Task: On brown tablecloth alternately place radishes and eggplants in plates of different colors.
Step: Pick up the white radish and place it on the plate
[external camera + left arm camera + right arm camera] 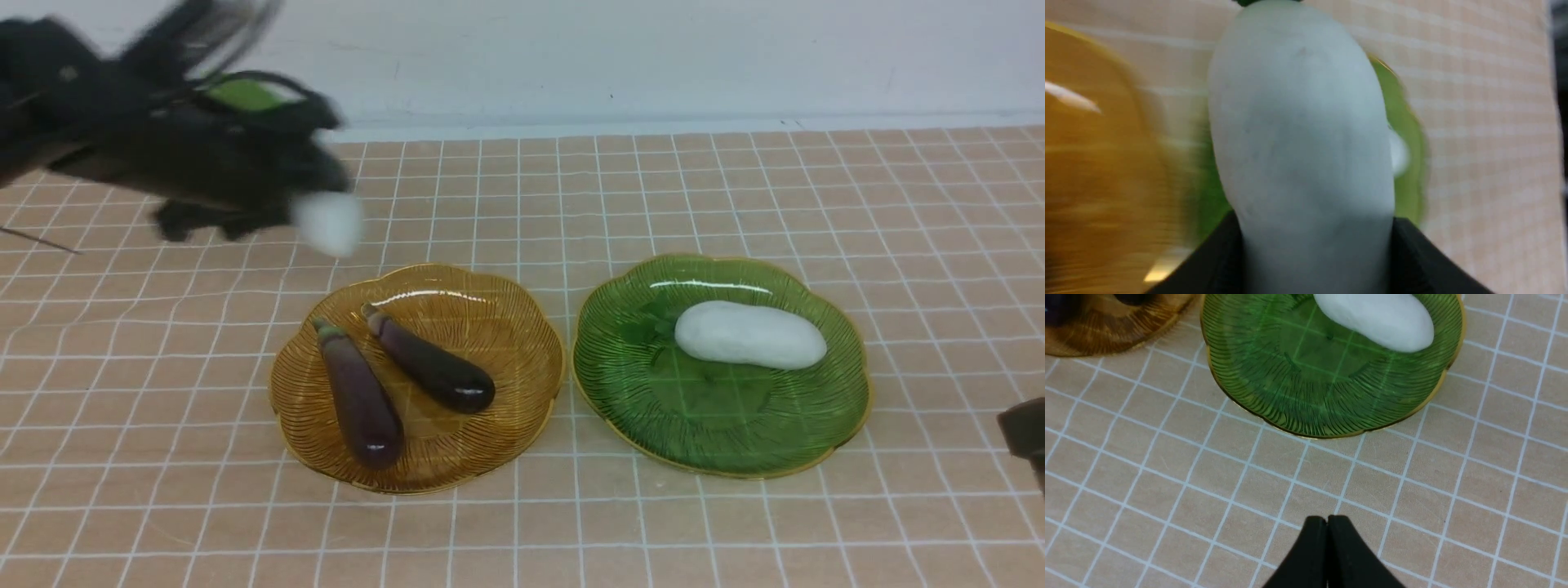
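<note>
In the front view, the brown tablecloth (163, 490) is seen spread over the whole surface. The left gripper (306, 212) is shown blurred at the far left, raised above the cloth, behind and to the left of the amber plate (522, 343). It is clamped on the held radish (328, 222), whose white end is seen sticking out to the right. On the amber plate the nearer eggplant (359, 400) and the farther eggplant (433, 371) are laid side by side, with their stem caps turned to the far left. They do not touch. The green plate (702, 425) is set just beside the amber plate, on its right. The resting radish (749, 335) is laid across its far half. A dark bit of the right arm (1024, 429) is cut off by the right edge, near the green plate.

In the left wrist view, most of the picture is filled by the held radish. Black fingers (1216, 265) are seen pressed against both of its sides at its near end, and a strip of dark green is seen at its far end. Behind it, both plates are smeared by blur over the checked cloth.

In the right wrist view, the right gripper (1327, 524) is shown with its tips pressed together and nothing between them. It is held over bare cloth, near the green plate's rim. The resting radish is seen lying in that plate. A part of the amber plate is caught in one corner.
</note>
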Controlling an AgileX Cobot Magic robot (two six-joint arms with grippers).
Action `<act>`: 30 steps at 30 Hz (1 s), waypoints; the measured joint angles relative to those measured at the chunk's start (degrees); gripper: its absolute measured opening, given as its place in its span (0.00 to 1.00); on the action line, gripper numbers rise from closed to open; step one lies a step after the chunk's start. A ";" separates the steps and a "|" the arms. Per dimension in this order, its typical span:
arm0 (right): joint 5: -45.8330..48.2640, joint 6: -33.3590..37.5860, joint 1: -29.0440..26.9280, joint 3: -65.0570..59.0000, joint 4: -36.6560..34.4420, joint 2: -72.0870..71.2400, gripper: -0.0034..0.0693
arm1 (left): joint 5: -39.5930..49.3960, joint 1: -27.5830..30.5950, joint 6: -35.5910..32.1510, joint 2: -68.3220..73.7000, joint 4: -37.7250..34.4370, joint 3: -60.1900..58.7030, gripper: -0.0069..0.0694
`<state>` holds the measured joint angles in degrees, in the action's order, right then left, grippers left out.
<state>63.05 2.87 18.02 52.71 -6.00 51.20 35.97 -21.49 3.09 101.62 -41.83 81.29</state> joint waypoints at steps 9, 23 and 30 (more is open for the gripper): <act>8.04 0.24 0.00 0.72 -0.23 -13.94 0.03 | -0.48 -11.28 -20.05 18.95 -20.07 12.13 0.68; 10.27 -0.58 0.00 0.72 1.14 -27.53 0.03 | 2.56 -9.56 -28.77 19.72 -25.92 13.46 0.92; 10.39 -5.60 0.00 0.55 6.00 -38.11 0.03 | 8.38 -5.00 -29.11 14.10 -25.46 13.46 0.57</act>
<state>73.44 -2.74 18.02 53.27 0.00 13.09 44.35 -26.49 -26.02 115.72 -67.30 94.75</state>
